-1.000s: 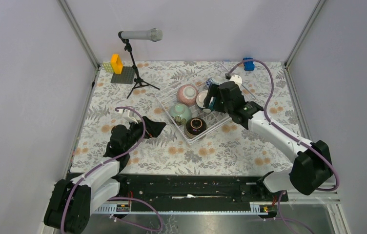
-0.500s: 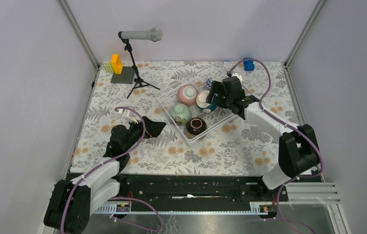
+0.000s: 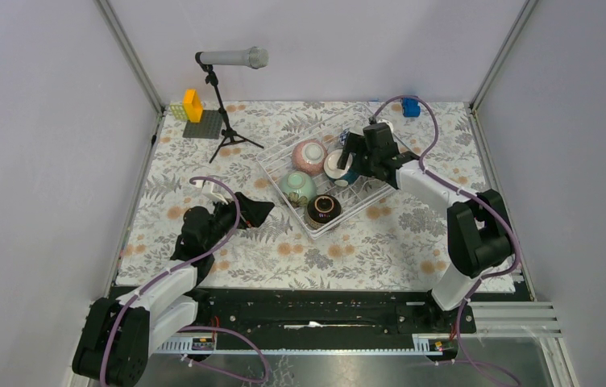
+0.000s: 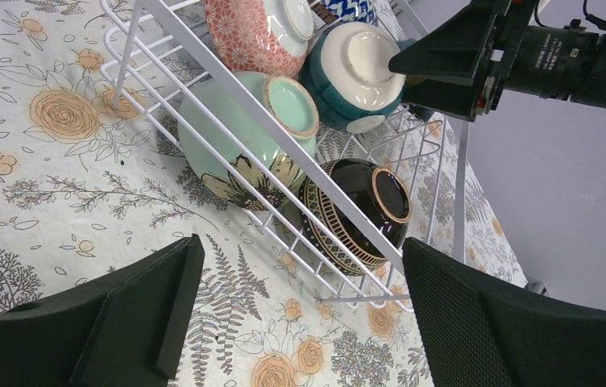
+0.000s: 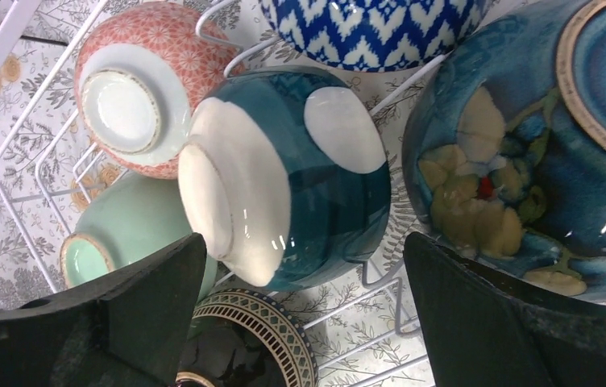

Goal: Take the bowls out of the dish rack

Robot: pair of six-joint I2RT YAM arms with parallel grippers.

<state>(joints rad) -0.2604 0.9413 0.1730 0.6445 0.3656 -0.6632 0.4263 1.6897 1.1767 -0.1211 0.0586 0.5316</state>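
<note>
The white wire dish rack (image 3: 363,198) stands mid-table. It holds a pink bowl (image 3: 309,154), a teal bowl with a white underside (image 3: 334,165), a mint green bowl (image 3: 296,187) and a dark brown bowl (image 3: 324,209). In the right wrist view I also see the blue-white zigzag bowl (image 5: 372,28) and the dark teal bowl with gold (image 5: 541,145). My right gripper (image 5: 300,314) is open inside the rack, its fingers either side of the teal bowl (image 5: 292,177), not touching it. My left gripper (image 3: 256,211) is open and empty above the table left of the rack (image 4: 227,76).
A microphone (image 3: 232,58) on a black tripod (image 3: 224,133) stands at the back left. A grey baseplate with yellow bricks (image 3: 197,118) is beside it. A blue object (image 3: 410,106) lies at the back right. Metal frame posts bound the table.
My right gripper has moved further back and left over the rack, onto the teal bowl, with its arm folding in. The left arm has not moved.
</note>
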